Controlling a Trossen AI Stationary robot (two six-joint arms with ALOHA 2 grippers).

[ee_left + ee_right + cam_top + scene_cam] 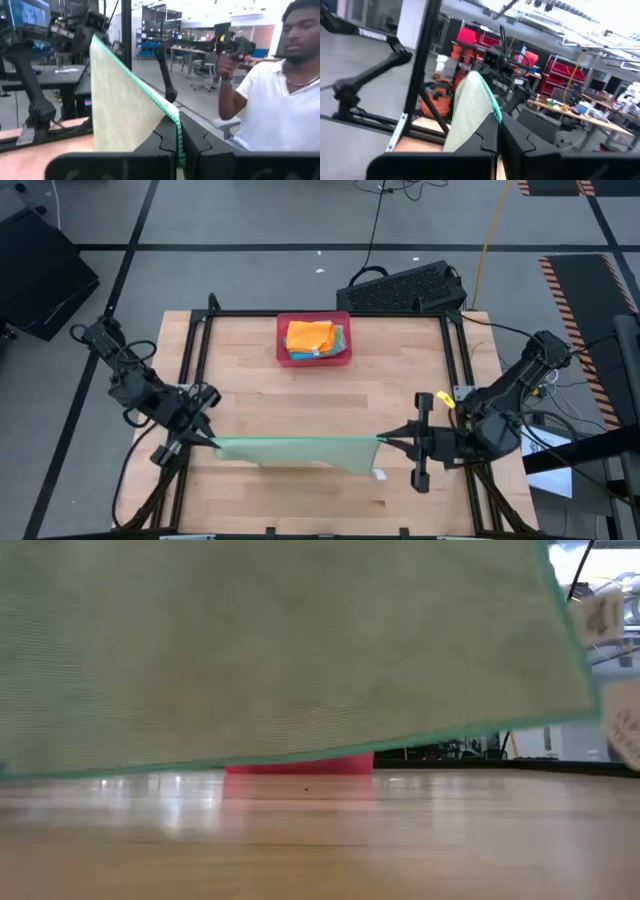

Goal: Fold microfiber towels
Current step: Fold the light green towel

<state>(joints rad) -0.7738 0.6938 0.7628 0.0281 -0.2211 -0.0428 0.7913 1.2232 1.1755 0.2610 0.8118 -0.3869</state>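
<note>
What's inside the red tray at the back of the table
The red tray holds folded towels: an orange towel on top, with blue and green edges showing beside it. How many lie underneath is hidden by the orange one.

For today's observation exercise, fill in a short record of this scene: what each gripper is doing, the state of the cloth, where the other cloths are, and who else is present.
left gripper: shut on one top corner of the pale green microfiber towel
right gripper: shut on the opposite top corner
towel state: stretched between both grippers, hanging above the wooden table, lower edge clear of it in the low view
other towels: orange and green folded cloths in the pink-red rectangular tray at the far side
bystander: person in white shirt beyond the table
</note>
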